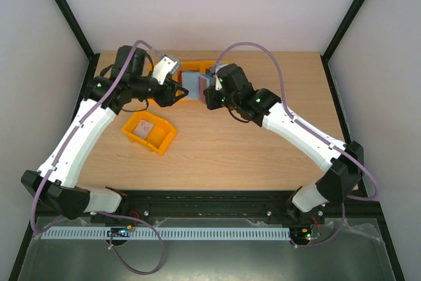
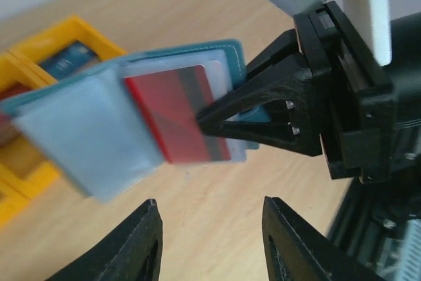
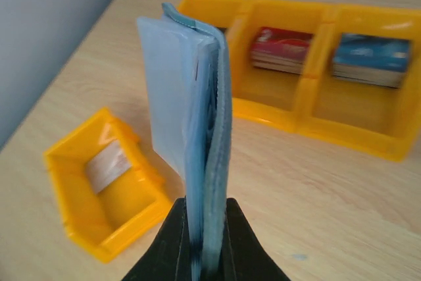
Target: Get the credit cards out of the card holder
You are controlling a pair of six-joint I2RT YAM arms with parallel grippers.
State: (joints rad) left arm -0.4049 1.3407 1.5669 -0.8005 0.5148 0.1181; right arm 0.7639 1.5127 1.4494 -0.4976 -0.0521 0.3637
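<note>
One red credit card (image 2: 174,113) sticks out of teal card holder (image 2: 79,129) | right gripper (image 3: 205,212) clenches card holder | left gripper (image 2: 210,208) released, at its 9 o'clock

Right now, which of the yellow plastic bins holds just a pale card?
The small yellow plastic bin standing alone, one pale card lying inside. The long divided yellow bin behind it holds a red card stack and a blue card stack instead.

A small orange plastic bin (image 1: 166,137) sits on the light wooden table (image 1: 250,156) with a pale card (image 1: 146,127) lying inside. Beyond that bin, a pale-blue folding card holder (image 1: 191,82) sits between the left hand (image 1: 179,91) and the right hand (image 1: 205,91).
</note>
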